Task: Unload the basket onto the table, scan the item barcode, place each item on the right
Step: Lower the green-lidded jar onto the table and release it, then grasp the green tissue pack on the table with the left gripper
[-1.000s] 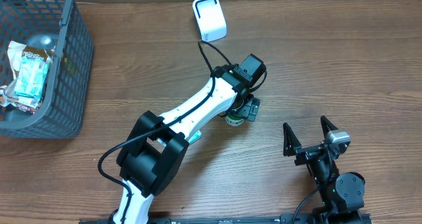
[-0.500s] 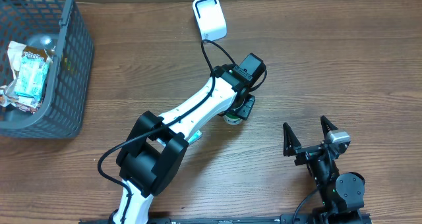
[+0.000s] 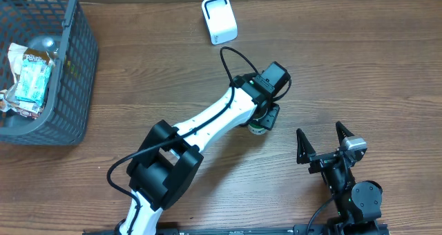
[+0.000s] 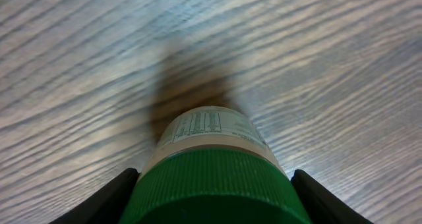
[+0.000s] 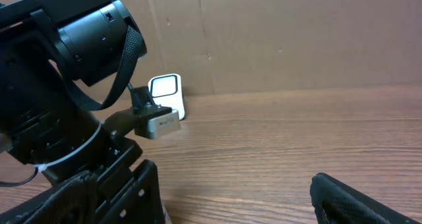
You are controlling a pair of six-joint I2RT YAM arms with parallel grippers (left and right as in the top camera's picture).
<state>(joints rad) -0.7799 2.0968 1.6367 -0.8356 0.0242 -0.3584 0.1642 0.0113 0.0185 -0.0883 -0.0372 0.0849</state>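
The item is a small white bottle [image 4: 210, 128] with a ribbed green cap [image 4: 214, 184] and a printed label. My left gripper [image 4: 211, 201] is shut on it, a black finger [image 4: 105, 201] pressed to each side of the cap. From overhead the bottle [image 3: 257, 129] peeks out under the left gripper [image 3: 264, 119] at mid table. The white scanner [image 3: 219, 19] stands at the far edge and also shows in the right wrist view as the scanner [image 5: 166, 95]. My right gripper [image 3: 323, 146] stands open near the front right, holding nothing.
A dark mesh basket [image 3: 72, 69] with several packaged goods [image 3: 31, 76] sits at the far left. A cardboard wall [image 5: 297, 39] runs behind the table. The left arm [image 5: 66, 99] fills the left of the right wrist view.
The left gripper closed on the bottle, then carried it a little to the right and toward the front. The right arm has stayed still.
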